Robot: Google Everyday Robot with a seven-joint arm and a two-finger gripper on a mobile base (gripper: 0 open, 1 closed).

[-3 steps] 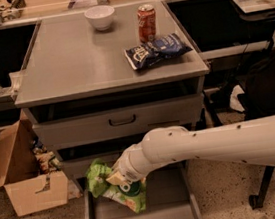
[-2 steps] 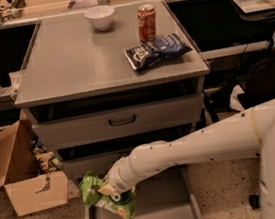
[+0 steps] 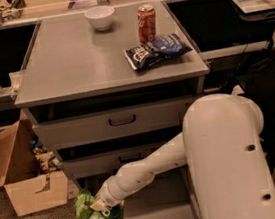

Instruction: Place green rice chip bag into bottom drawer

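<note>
The green rice chip bag [image 3: 94, 212] is a crumpled bright green foil bag with an orange-yellow corner. It hangs at the front left corner of the bottom drawer [image 3: 156, 215], partly over its left wall. The drawer is pulled out, a shallow grey tray with a flat floor. My gripper [image 3: 102, 205] is at the end of the white arm that reaches down and left from the big white body at the right. It is shut on the bag with a finger showing in front of it.
Two grey drawers with black handles [image 3: 122, 119] sit above the open one. On the cabinet top stand a white bowl [image 3: 100, 16], a red can [image 3: 147, 22] and a dark blue chip bag [image 3: 156, 50]. An open cardboard box [image 3: 23, 177] stands on the floor at the left.
The arm has carried the green bag lower and further left, from over the drawer's middle to its front left corner. The arm's white body now fills more of the right side.
</note>
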